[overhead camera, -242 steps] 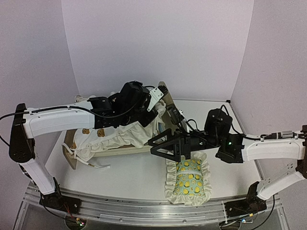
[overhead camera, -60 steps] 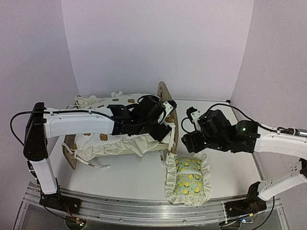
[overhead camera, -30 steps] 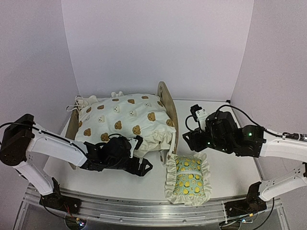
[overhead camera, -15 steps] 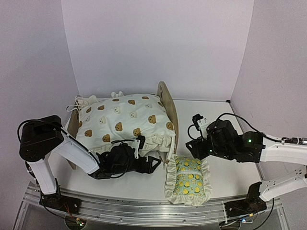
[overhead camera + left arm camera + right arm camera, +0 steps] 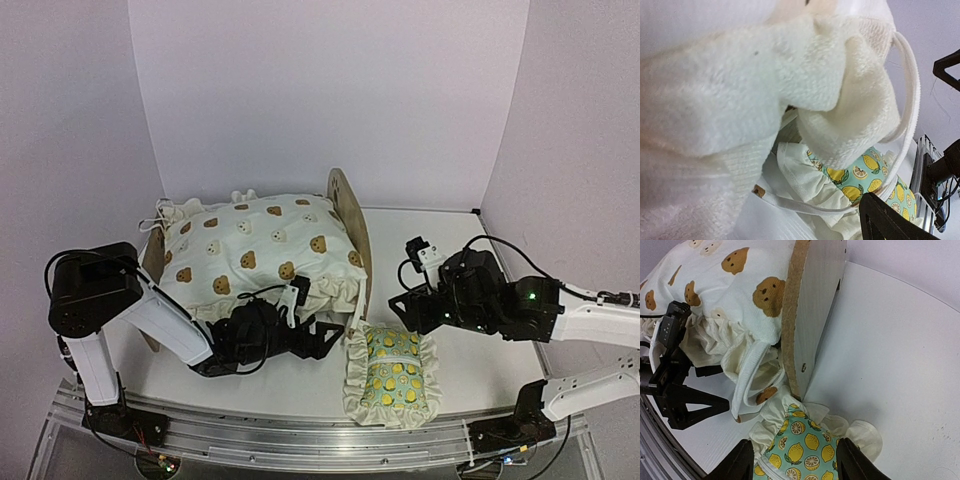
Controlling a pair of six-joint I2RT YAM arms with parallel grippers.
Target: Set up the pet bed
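Beside the left claw (image 5: 325, 338), jaws apart as on the right claw (image 5: 795, 445), a cushion tie (image 5: 913, 85) lies against the pillow (image 5: 870, 172) and could be dragged along.

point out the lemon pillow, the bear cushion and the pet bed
lemon pillow (image 5: 392, 372), top view, on its green lemon-print middle
bear cushion (image 5: 255, 240), top view, on its cream upper face
pet bed (image 5: 820, 300), right wrist view, on the flat wooden face of its headboard
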